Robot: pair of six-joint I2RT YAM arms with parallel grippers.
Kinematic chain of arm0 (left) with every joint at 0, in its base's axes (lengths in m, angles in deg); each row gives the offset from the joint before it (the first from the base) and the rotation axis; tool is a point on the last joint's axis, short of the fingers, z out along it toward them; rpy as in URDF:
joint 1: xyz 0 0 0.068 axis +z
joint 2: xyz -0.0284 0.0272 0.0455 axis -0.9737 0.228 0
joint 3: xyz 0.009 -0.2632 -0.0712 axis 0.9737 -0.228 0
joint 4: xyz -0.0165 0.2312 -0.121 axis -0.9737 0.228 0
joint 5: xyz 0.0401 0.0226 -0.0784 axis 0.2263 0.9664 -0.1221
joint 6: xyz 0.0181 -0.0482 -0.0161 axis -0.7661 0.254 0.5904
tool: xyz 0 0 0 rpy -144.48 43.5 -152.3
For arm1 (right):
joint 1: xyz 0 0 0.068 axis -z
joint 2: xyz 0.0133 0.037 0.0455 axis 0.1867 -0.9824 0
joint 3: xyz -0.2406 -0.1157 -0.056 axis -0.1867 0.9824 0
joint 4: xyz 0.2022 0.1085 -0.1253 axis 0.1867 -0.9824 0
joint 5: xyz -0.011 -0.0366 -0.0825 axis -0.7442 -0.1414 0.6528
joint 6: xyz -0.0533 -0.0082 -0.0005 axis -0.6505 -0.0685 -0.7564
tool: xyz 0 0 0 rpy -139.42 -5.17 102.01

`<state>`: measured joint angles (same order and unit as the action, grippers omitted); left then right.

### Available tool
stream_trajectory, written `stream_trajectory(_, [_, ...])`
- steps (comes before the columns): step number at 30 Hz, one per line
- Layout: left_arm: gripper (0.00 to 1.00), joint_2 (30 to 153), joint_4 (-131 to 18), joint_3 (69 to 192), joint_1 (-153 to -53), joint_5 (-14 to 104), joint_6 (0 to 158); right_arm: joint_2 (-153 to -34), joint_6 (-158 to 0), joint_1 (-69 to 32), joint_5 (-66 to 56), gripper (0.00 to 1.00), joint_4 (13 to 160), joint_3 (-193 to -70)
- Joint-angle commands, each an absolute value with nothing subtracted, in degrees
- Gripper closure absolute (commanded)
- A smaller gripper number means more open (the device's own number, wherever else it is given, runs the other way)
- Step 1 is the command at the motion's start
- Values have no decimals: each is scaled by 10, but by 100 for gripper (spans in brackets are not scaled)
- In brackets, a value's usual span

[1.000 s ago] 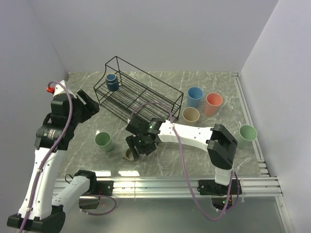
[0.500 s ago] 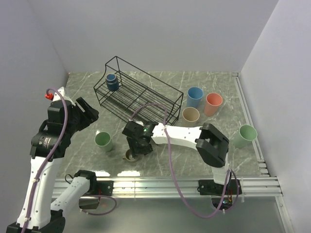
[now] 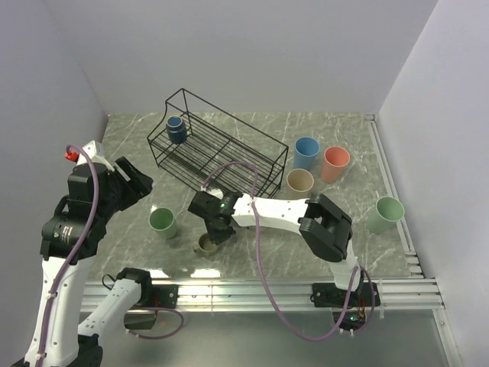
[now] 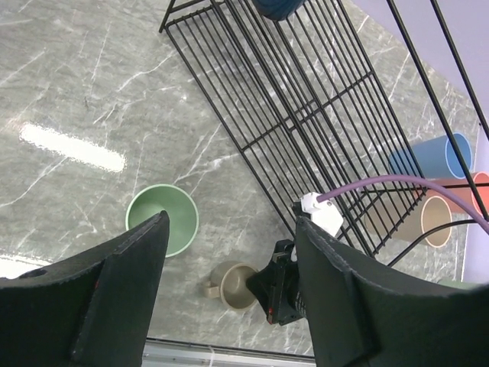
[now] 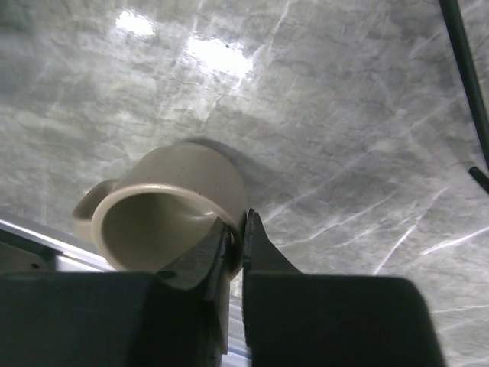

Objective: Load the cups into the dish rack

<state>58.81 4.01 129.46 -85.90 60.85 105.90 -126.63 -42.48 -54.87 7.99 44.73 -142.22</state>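
Observation:
My right gripper [image 5: 238,223] is shut on the rim of the tan handled mug [image 5: 164,210], one finger inside and one outside its wall. The mug [image 3: 203,245] stands on the table near the front edge, under the right gripper [image 3: 213,235]. The black wire dish rack [image 3: 229,153] holds a navy mug [image 3: 176,128] at its far left end. A pale-green cup [image 3: 163,222] stands left of the tan mug. My left gripper [image 4: 229,229] hangs open high above the green cup [image 4: 162,220] and the tan mug [image 4: 231,284], holding nothing.
Blue [image 3: 306,152], salmon-pink [image 3: 335,164] and beige [image 3: 300,182] cups cluster right of the rack. Another pale-green cup [image 3: 386,214] stands near the right rail. A metal rail [image 3: 267,289] runs along the table's front edge, close in front of the tan mug.
My right gripper has closed from open onto the tan mug's rim, and its arm has shifted slightly left. The left arm has drifted left and lower in view, still open.

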Motion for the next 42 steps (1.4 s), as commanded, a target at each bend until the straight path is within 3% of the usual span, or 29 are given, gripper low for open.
stream_trajectory(1, [26,580,38,1315,-860,593,1063,-1267,-433,-545,85,100,449,-1447])
stream_trajectory(7, [15,585,51,1373,-860,541,1040,-1189,-456,-545,71,100,420,-1503])
stream_trajectory(11, [1,625,61,1449,-860,500,1035,-1131,-461,-518,81,100,370,-1597])
stream_trajectory(16, [1,678,20,1521,-860,413,1051,-1018,-440,-419,4,100,403,-1597])
stream_trajectory(19, [1,687,-123,1490,-859,258,1105,-949,-424,-351,-138,100,525,-1534])
stream_trajectory(22, [1,672,-405,1349,-858,105,1261,-902,-371,-311,-256,100,675,-1462])
stream_trajectory(23, [1,660,-611,1260,-856,69,1383,-895,-355,-295,-276,100,746,-1435])
stream_trajectory(27, [1,682,-970,1110,-855,61,1648,-884,-330,-284,-317,100,815,-1425])
stream_trajectory(29, [0,697,-1050,1074,-858,78,1736,-884,-326,-285,-321,100,831,-1424])
stream_trajectory(37, [1,744,-1239,1034,-878,128,1844,-891,-327,-284,-330,100,846,-1422])
stream_trajectory(42, [0,776,-1232,1062,-894,95,1865,-908,-362,-283,-325,100,818,-1449])
